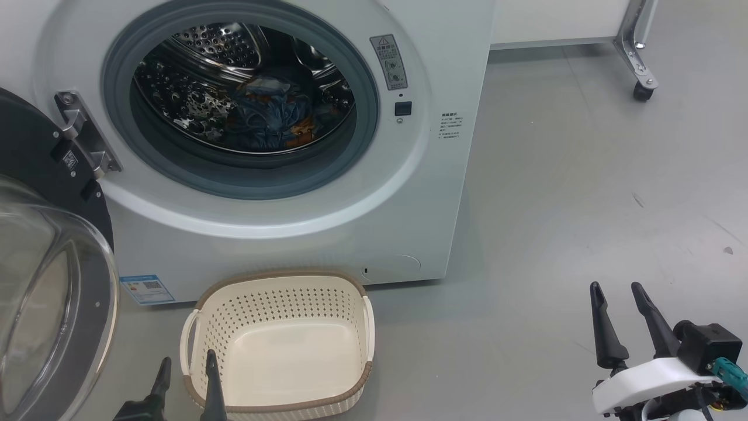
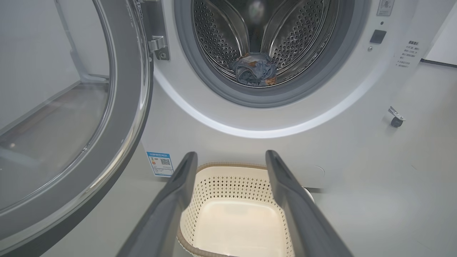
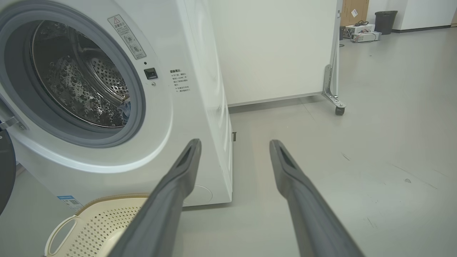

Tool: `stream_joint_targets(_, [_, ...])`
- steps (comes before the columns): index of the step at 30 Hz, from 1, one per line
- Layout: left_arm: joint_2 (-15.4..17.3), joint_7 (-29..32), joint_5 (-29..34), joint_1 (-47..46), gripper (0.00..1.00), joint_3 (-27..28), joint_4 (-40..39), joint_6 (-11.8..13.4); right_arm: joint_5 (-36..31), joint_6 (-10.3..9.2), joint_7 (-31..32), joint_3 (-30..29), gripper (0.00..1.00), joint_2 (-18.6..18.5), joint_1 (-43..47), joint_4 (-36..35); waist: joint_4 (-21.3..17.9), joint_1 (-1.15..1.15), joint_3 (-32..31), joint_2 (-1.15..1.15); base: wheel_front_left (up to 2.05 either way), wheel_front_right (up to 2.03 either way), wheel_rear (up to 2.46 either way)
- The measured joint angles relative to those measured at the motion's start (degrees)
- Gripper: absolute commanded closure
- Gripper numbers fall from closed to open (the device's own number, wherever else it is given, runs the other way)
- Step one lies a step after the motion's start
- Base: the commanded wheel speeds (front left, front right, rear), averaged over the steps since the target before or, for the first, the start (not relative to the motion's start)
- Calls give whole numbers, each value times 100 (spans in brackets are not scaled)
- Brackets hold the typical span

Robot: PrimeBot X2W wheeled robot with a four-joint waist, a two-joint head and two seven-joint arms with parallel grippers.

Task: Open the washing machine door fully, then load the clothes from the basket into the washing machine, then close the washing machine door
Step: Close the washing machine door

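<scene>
The left end effector (image 1: 188, 358) hangs with its two long dark fingers spread wide and nothing between them. Its tips are at the near left corner of the small cream perforated plastic basket with a brown woven-look rim (image 1: 280, 304). That basket stands on the grey floor (image 1: 584, 204) just ahead of this end effector, its smooth cream bottom showing bare. Beyond the basket rises the big white front-loading washing machine (image 1: 263, 245). Deep in its perforated steel drum lie the light-blue clothes printed with orange-brown figures (image 1: 269, 117). To the left of this end effector, the large round glossy black washing machine door with a bulging clear glass centre (image 1: 35, 152) stands swung wide open on its metal hinge. The right end effector (image 1: 616, 287), well off to the right above the floor, is spread just as wide and grips nothing.
</scene>
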Motion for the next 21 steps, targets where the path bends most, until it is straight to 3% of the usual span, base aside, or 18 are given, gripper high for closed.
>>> stream_joint_targets(21, [2,0,2,1,0,-11,-42,0,0,0,1,-16,0,18,-1,-5,19,0,73,0,-92,92,0])
